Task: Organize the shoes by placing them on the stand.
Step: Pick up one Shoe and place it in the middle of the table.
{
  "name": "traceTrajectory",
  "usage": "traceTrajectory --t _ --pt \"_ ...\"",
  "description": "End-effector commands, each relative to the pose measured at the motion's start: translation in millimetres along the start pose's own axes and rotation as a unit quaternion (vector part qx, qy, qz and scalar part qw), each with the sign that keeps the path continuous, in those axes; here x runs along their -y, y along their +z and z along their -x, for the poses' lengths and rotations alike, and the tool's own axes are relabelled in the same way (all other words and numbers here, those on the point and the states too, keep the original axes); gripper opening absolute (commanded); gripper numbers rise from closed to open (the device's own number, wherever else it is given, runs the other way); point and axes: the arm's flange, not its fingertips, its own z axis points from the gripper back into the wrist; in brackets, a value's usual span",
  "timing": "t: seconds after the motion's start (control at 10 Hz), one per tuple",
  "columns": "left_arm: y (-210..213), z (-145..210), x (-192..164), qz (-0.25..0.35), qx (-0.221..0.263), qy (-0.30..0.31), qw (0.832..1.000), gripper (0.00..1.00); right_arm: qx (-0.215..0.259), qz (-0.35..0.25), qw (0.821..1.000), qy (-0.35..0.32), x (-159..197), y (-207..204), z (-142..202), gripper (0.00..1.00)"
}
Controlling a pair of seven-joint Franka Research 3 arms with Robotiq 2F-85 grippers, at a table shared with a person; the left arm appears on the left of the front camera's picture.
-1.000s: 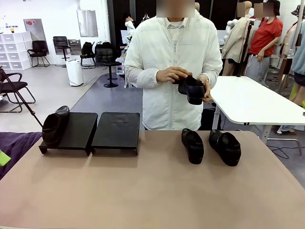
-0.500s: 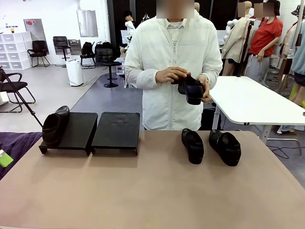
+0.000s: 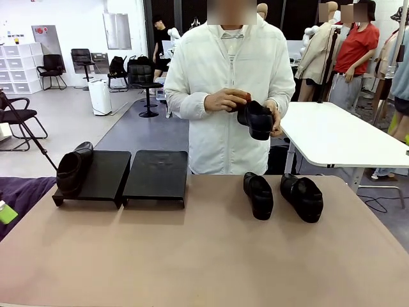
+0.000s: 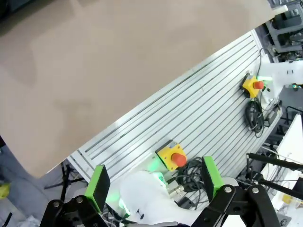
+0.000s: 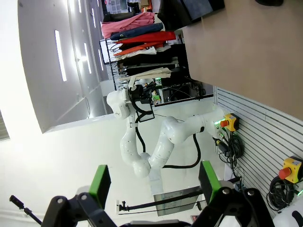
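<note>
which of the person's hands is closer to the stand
Their right hand, on the side of the held shoe facing the stand, raised beyond it. Their left hand grips the shoe's other side, farther off.

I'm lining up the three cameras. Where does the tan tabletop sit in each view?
Front view: the tabletop spans the lower half.
Left wrist view: tabletop at upper left.
Right wrist view: tabletop at upper right.
Shared landmark: the ribbed metal plate bordering it in both wrist views.
</note>
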Motion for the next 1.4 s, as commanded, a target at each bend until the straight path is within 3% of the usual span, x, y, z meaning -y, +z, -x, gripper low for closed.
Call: traceTrajectory --t 0.0,0.2,0.3,0.6,0.7,0.8,1.1,1.3 --pt "4.3 1.6 -3.6 0.001 -0.006 -0.01 1.0 1.0 -0.005 0.003 1.0 0.006 -2.8 2.1 1.3 1.0" --pt "4.3 1.6 -3.6 0.001 -0.006 -0.01 1.0 1.0 0.0 0.0 1.0 0.0 0.0 0.0 0.0 1.0" --pt "4.3 1.6 -3.6 0.001 -0.006 -0.01 1.0 1.0 0.052 0.046 0.998 -0.002 -13.1 -39.7 -16.9 1.0" --pt "4.3 1.6 -3.6 0.001 -0.006 -0.01 1.0 1.0 0.125 0.169 0.977 0.041 -21.6 -153.9 -88.8 1.0" --pt "4.3 1.6 -3.6 0.001 -0.006 -0.01 1.0 1.0 0.108 0.19 0.974 0.054 -16.2 -177.8 -101.1 1.0" --pt "4.3 1.6 -3.6 0.001 -0.006 -0.01 1.0 1.0 0.124 0.189 0.972 0.065 -14.5 -186.4 -108.8 1.0" --pt "4.3 1.6 -3.6 0.001 -0.006 -0.01 1.0 1.0 0.19 0.167 0.965 0.069 -33.1 -128.5 -94.7 1.0" --pt "4.3 1.6 -3.6 0.001 -0.006 -0.01 1.0 1.0 0.173 0.186 0.967 0.034 -40.3 -63.1 -56.5 1.0"
